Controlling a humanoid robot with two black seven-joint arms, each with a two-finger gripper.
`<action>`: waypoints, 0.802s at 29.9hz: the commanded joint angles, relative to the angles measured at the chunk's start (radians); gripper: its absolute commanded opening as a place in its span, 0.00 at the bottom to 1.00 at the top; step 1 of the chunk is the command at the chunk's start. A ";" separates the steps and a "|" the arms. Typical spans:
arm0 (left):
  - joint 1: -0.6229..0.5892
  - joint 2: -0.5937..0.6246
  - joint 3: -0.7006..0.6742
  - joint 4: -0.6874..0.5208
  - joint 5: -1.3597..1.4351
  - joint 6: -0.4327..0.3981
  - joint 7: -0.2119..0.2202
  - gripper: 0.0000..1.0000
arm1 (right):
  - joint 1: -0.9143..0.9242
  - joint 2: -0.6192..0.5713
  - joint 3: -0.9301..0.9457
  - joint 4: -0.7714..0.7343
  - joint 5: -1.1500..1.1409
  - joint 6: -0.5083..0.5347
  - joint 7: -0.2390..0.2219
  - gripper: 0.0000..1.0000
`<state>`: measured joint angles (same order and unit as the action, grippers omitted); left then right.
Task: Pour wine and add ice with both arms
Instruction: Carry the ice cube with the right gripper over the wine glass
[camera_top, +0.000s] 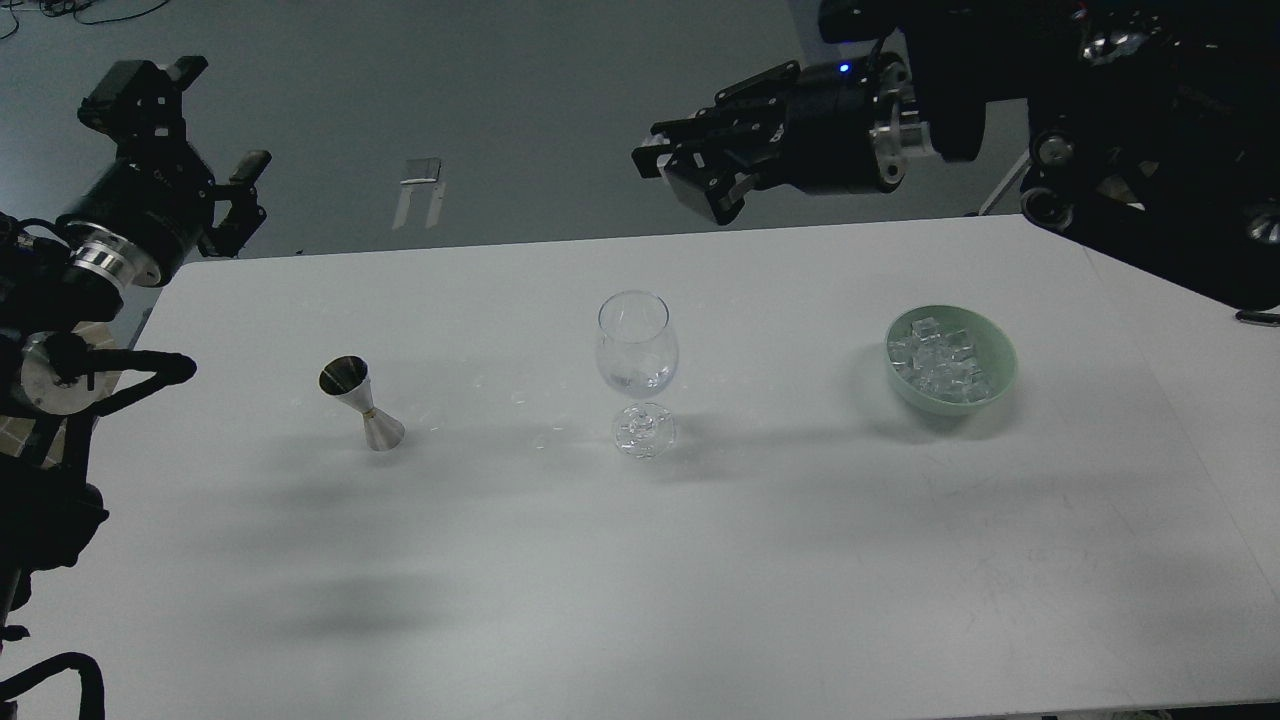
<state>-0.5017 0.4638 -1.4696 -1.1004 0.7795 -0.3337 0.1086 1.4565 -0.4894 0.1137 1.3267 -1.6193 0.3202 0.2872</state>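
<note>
Right now I am holding both tools raised and empty: left tool (215, 150) spread wide near the tabletop's (640, 580) far-left corner, nearest the upright jigger (362, 403); right tool (690, 165), fingers closed, beyond the far edge, nearer the ice (940, 362) bowl (995, 395); wine glass (637, 368) between.

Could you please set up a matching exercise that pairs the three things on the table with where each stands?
Things:
1. metal measuring cup
2. wine glass
3. green bowl of ice cubes

Places:
A. middle of the white table
B. right side of the table
C. left side of the table

Pairs: 1-C, 2-A, 3-B
</note>
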 joint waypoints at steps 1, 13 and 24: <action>0.008 0.000 0.000 -0.001 0.000 -0.001 0.000 0.97 | 0.016 0.037 -0.058 -0.001 0.047 0.026 0.001 0.00; 0.008 -0.008 0.000 -0.003 0.000 -0.002 0.000 0.97 | 0.104 0.080 -0.193 -0.076 0.151 0.102 0.020 0.00; 0.012 -0.008 0.002 -0.003 0.000 -0.005 0.000 0.98 | 0.091 0.176 -0.226 -0.176 0.150 0.095 0.020 0.00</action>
<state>-0.4892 0.4540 -1.4680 -1.1032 0.7794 -0.3388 0.1087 1.5501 -0.3260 -0.1115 1.1584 -1.4691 0.4163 0.3071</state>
